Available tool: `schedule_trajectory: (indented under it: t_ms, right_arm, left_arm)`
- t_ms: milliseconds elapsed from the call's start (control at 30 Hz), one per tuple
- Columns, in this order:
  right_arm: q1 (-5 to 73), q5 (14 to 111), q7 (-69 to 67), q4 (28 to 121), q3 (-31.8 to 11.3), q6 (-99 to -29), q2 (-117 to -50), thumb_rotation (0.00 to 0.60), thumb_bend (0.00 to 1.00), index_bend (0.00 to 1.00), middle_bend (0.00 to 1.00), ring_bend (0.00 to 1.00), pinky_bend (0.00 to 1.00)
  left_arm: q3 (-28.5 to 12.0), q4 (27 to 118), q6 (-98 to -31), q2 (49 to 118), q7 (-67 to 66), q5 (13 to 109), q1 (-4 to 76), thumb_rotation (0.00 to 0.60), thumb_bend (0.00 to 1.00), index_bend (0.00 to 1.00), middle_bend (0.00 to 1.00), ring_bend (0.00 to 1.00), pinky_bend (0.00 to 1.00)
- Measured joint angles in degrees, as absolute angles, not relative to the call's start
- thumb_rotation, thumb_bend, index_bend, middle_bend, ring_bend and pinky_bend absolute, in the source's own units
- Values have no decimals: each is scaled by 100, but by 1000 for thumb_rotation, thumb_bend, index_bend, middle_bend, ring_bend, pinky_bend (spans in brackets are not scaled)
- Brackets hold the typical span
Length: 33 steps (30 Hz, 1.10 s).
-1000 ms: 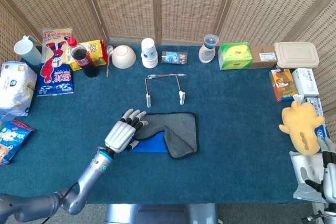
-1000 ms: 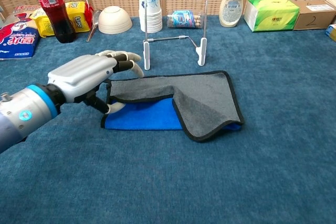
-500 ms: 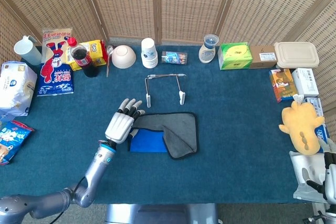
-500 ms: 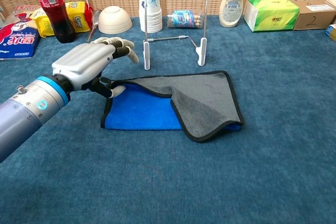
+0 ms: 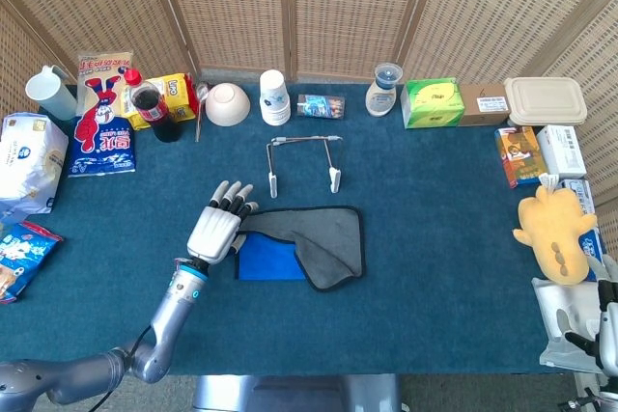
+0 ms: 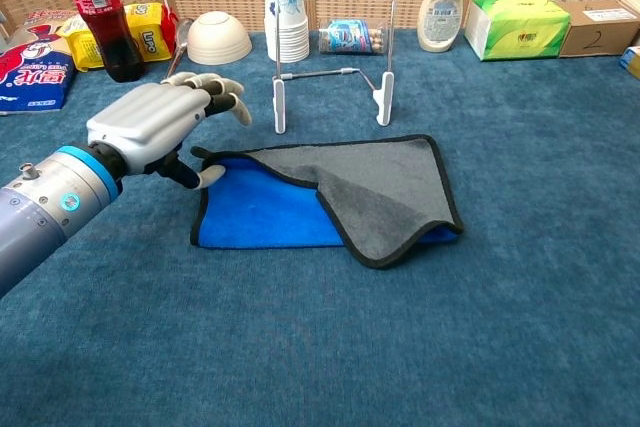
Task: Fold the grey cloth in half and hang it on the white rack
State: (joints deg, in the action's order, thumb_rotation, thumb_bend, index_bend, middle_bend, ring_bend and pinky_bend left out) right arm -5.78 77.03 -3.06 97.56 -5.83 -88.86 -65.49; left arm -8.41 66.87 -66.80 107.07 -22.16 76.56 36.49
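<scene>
While the right hand (image 5: 606,330) shows only partly at the table's near right corner, grasp untellable, the left hand (image 6: 160,127) pinches the cloth's (image 6: 385,192) far-left corner, grey face partly peeled off blue. Rack (image 6: 333,52): upright just beyond, apart.

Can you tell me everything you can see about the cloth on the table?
The cloth is soft-looking fabric, grey on one side and bright blue on the other, with a dark stitched edge. It lies on the blue table just in front of the white rack, not touching it. Its grey side is partly turned over, so a blue patch shows at the near left. The left hand sits at its far left corner, thumb against the edge.
</scene>
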Motion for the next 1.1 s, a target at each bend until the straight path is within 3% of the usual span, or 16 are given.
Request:
schedule_trajectory:
  t_ms: [300,733,1100]
  right_arm:
    - [-595,7722,-330,9753,-570,-8901,-6538,600,319,38,26,0,0]
    - [-630,7703,-312,9788,-563,-8928,-6505,600,319,38,25,0,0]
    - [-628,7661,-268,9816,-575,-8913,-6496,600,319,38,25,0,0]
  left_arm:
    - [-807,6893,-6585,10712,-1982,7690,3634,600,322,416,166,0,0]
    - [-985,6599,-6481,10835,-2008,7573,3732,600,321,425,176,0,0]
    - [-1102,6103,-6370,11091,-1837,7539,3885,600,321,604,250,0,0]
